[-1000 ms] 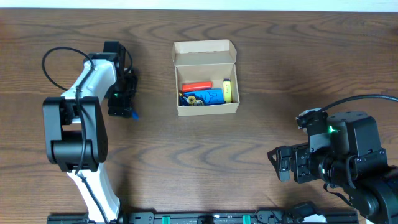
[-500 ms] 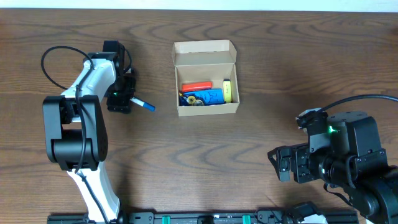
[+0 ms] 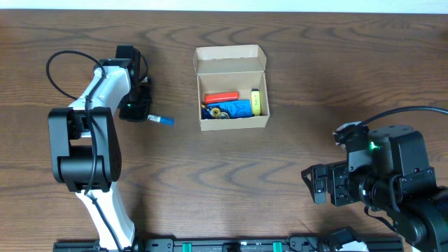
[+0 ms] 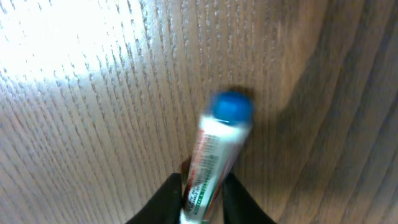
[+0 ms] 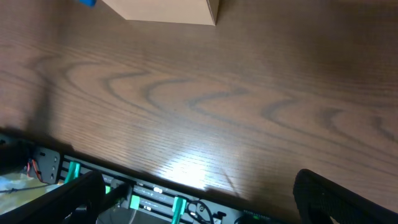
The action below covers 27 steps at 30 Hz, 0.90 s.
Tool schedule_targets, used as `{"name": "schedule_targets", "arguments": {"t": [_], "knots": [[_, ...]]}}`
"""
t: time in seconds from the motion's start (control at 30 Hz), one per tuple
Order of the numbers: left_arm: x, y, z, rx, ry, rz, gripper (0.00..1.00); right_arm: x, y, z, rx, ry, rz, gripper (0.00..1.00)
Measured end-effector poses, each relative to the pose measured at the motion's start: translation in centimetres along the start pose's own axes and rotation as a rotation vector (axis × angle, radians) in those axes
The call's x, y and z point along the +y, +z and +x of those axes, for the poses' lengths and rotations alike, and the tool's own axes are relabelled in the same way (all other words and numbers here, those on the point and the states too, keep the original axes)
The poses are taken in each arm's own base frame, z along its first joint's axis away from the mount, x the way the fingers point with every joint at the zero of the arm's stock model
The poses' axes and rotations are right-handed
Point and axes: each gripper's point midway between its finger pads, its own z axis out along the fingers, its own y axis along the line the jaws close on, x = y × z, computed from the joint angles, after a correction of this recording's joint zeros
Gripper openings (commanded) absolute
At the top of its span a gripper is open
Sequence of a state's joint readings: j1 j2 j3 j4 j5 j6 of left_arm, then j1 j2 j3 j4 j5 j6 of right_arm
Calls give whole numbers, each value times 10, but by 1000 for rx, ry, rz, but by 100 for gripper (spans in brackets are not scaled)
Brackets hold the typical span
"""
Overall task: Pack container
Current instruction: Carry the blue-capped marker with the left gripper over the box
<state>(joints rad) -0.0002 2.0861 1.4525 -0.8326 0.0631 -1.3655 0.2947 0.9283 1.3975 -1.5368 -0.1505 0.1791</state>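
Evidently left gripper [image 4: 205,202] clamps marker [image 4: 221,146] by its tail, bound for open container [image 3: 231,61]; right gripper [image 5: 199,199] parked, jaws wide.

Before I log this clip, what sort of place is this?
Likely a robot lab workbench: a wood-grain table, an open cardboard box holding small items, and the left hand gripping a blue-capped marker.

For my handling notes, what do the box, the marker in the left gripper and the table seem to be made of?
Container: matte tan cardboard, with a folded flap showing. Marker: probably smooth plastic, with a white printed barrel and a blue cap. Table: dark wood grain with a sheen of glare; real wood or laminate, cannot tell.
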Motion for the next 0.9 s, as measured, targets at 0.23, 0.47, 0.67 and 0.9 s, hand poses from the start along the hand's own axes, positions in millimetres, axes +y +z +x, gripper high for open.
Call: {"name": "schedule_targets", "arguments": {"t": [0.23,0.47,0.67,0.9], "knots": [[9,-4,1,8,65,-44,6,0,0,0,0,0,0,99],[4,-57,-5,-33,194,-49,6,0,0,0,0,0,0,99],[-25,-160,7,-135,325,224,6,0,0,0,0,0,0,99],[-59,-249,74,-264,747,570,6,0,0,0,0,0,0,99]]}}
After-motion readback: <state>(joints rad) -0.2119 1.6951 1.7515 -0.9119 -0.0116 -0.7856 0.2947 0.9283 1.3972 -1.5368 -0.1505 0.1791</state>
